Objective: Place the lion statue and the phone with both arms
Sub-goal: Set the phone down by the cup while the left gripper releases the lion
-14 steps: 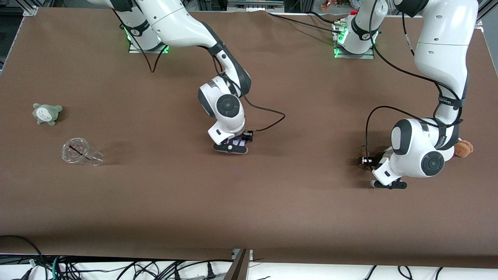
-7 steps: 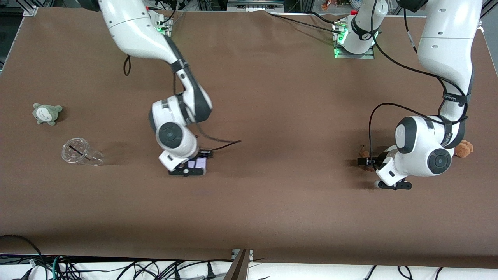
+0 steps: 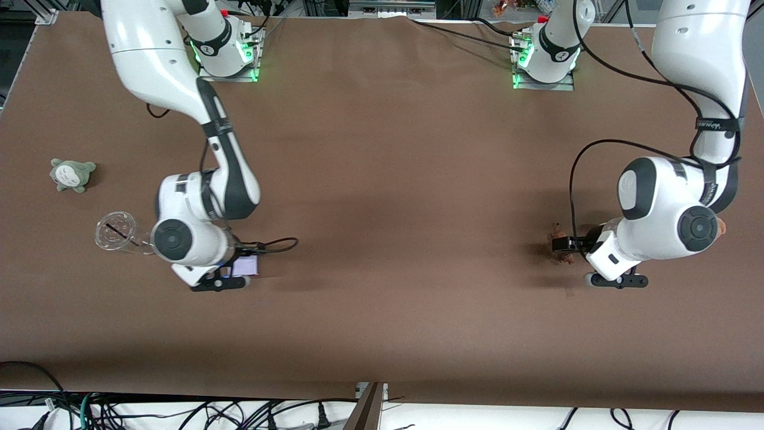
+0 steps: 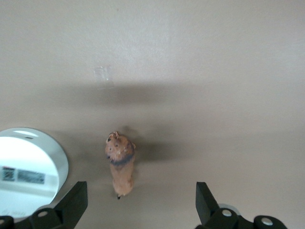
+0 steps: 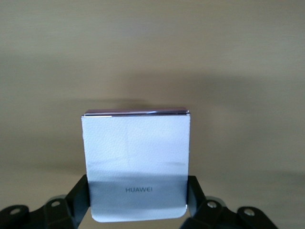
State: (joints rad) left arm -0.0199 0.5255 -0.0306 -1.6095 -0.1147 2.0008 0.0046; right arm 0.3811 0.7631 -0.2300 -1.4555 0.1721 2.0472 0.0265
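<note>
Lavender and squarish, the flat phone [image 5: 136, 164] is sitting clamped in the right gripper [image 3: 230, 276] over the table's right-arm end, being carried to its spot; lowering comes next. The left gripper [image 4: 138, 210], fingers apart, is hovering over the tiny orange-brown lion statue [image 4: 120, 163] lying on the brown table [image 3: 406, 179].

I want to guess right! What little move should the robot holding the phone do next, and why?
Probably lower it to the table and open. The right gripper is shut on the phone, up in the air. The left gripper is open over the lion statue.
</note>
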